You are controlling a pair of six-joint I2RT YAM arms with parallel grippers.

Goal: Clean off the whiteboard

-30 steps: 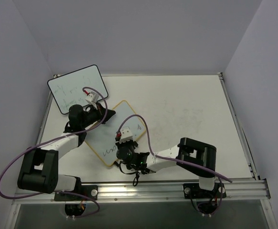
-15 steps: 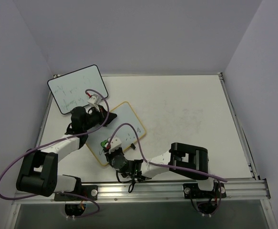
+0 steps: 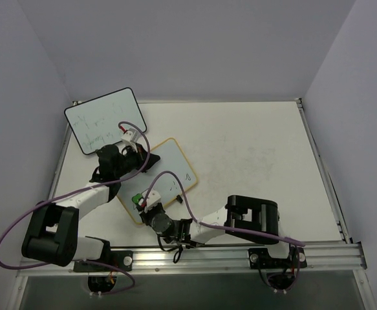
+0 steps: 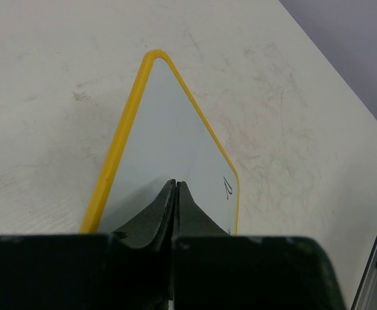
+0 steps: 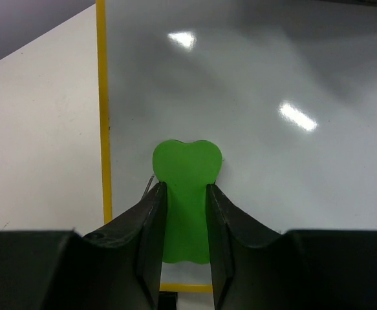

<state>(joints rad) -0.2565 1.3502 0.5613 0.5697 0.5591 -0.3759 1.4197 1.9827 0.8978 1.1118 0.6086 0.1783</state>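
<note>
whiteboard (image 3: 173, 166): yellow-framed, flat on the tabletop (image 3: 259, 155), lower left of centre in the top view, turned diagonally; lower left part hidden under the right arm
marks: small scribble (image 4: 227, 187) near the board's right corner; a few faint strokes mid-board in the top view; surface in the right wrist view is plain with light glare
left tool (image 4: 176, 186): jaws pressed together, nothing between them; tips over the board's upper left part; cannot tell whether they touch it
right tool (image 5: 187, 188): narrow, clamped on a green eraser (image 5: 187, 160); sits over the board's lower left corner in the top view
green eraser: flat, lobed top end sticks out past the fingers (image 5: 154, 213); lies against the board surface, just right of the yellow frame edge (image 5: 101, 97)
black-framed whiteboard (image 3: 104, 119): upper left of the top view, faint writing on it; apart from the yellow board
</note>
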